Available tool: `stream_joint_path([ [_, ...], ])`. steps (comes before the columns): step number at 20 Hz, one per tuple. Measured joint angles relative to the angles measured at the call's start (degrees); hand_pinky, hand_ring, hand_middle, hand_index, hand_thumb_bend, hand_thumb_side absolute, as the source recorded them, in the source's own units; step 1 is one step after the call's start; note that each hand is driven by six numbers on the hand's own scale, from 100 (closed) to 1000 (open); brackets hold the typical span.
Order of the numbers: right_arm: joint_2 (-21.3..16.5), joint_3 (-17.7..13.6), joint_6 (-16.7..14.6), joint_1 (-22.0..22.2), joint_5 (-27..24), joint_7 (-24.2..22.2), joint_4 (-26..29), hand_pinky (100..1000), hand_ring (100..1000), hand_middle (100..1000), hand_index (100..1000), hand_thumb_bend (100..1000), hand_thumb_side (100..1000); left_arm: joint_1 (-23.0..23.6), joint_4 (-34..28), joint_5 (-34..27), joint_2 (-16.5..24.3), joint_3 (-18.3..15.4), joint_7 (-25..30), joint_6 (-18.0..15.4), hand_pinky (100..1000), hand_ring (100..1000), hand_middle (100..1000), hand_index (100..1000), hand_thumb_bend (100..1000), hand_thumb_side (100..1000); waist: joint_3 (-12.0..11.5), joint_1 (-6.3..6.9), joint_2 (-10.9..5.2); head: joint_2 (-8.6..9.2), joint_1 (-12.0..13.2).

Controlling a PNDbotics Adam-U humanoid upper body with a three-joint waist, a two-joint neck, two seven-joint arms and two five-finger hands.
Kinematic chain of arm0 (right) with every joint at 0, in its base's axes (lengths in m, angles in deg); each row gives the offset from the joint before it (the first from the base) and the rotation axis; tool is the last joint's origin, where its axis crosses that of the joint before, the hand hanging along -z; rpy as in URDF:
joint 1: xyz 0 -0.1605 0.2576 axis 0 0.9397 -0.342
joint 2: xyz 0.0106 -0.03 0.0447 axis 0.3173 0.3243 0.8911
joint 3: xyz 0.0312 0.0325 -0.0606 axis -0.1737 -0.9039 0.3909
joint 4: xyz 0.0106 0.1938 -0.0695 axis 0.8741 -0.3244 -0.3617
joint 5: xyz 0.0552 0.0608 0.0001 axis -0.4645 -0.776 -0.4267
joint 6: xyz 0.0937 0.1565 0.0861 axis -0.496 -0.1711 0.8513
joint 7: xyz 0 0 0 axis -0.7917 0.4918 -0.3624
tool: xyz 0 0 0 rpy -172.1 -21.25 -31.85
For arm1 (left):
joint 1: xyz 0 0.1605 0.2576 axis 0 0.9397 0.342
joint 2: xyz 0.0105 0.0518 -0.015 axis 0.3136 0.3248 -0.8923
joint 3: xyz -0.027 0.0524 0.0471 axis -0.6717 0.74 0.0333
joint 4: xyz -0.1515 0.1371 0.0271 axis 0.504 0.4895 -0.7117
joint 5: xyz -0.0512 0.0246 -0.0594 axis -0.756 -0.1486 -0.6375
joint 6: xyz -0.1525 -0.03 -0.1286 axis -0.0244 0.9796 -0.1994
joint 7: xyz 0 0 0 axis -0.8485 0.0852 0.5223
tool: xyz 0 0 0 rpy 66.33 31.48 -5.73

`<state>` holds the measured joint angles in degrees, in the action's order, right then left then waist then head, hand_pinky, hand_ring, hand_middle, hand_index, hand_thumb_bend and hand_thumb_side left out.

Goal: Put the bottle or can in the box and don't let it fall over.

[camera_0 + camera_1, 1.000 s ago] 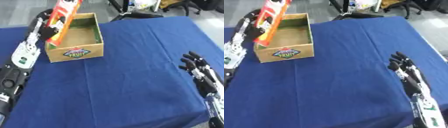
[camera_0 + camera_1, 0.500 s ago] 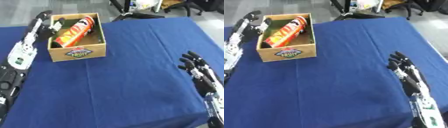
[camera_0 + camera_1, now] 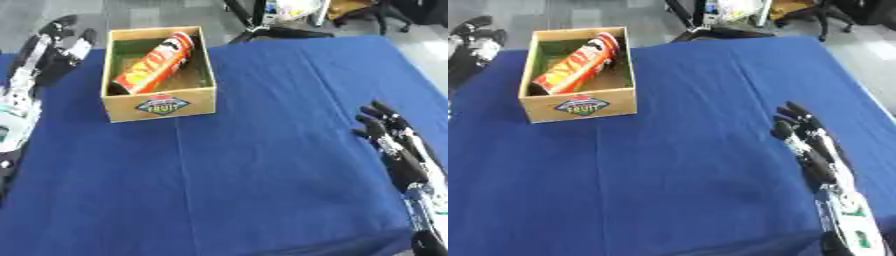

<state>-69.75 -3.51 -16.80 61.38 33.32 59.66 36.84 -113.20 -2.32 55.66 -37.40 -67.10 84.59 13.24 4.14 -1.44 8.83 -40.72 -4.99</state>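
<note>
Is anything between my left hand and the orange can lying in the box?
Only the left wall of the brown cardboard box. The open left hand hangs just outside it, and the orange cylindrical can lies tilted inside, reachable from above.

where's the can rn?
Left eye view, upper left: the can lies tilted inside the box, just right of the left hand.

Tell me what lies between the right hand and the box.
Only bare blue cloth lies between the right hand and the box, as the left eye view shows.
</note>
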Motion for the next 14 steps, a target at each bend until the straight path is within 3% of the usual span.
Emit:
stream_joint_path([
  [3, 0.0, -0.2, 0.1, 0.1, 0.0, 0.1, 0.0, 797, 889, 844, 921, 554, 430, 5.7, -8.2, -4.4, 1.5, -0.8, 2.9, 1.3, 761, 939, 924, 951, 326, 785, -0.9, 0.09, -0.12, -0.01, -0.3],
  [7, 0.0, -0.2, 0.1, 0.2, 0.0, 0.2, 0.0, 797, 889, 844, 921, 553, 429, 14.5, -18.4, -9.8, 1.8, -4.5, 6.2, 2.0, 762, 944, 934, 952, 325, 798, -1.7, 0.09, -0.31, -0.03, -0.8],
  [14, 0.0, -0.2, 0.2, 0.5, 0.0, 0.1, 0.0, 797, 890, 843, 921, 552, 428, 26.6, -28.2, -12.4, -0.5, -11.5, 3.6, 4.1, 769, 957, 953, 964, 324, 860, -2.5, 0.19, -0.36, -0.03, -1.5],
])
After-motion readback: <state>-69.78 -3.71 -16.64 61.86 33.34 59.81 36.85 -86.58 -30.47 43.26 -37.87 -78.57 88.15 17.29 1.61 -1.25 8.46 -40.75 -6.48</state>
